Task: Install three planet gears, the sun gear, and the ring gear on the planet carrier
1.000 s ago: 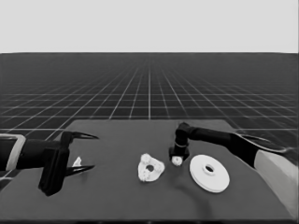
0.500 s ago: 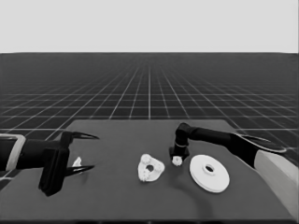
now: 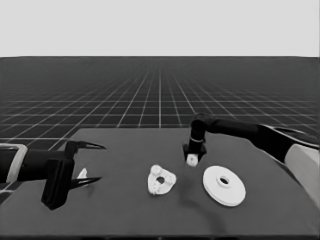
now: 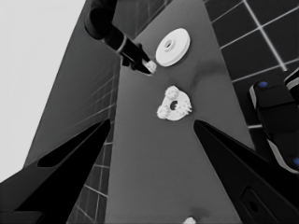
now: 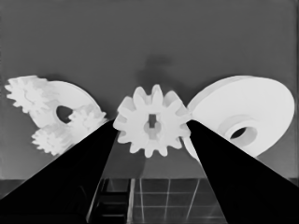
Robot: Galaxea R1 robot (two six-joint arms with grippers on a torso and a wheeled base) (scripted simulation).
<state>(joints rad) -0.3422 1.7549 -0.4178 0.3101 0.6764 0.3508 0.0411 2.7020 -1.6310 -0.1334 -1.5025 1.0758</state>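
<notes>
The planet carrier, the smaller round part (image 3: 168,183) (image 4: 179,97) (image 5: 70,95), lies at mid-table with three planet gears (image 3: 159,172) (image 5: 25,93) on it around its hole. A fourth small gear (image 3: 192,160) (image 4: 150,68) (image 5: 152,126) hangs just above the table, right of the carrier. My right gripper (image 3: 192,157) (image 5: 152,124) is shut on it, one finger on each side. The ring gear, the larger round part (image 3: 224,185) (image 4: 173,45) (image 5: 252,112), lies flat to the right. My left gripper (image 3: 102,162) (image 4: 152,122) waits open over the table's left end.
A thin white piece (image 3: 82,173) (image 4: 189,220) lies on the table under the left gripper's fingers, not held. Dark machinery with small blue lights (image 4: 275,116) shows past the table's edge in the left wrist view.
My right gripper has risen a little, taking the small gear up off the table. The left arm and the two round parts have not moved.
</notes>
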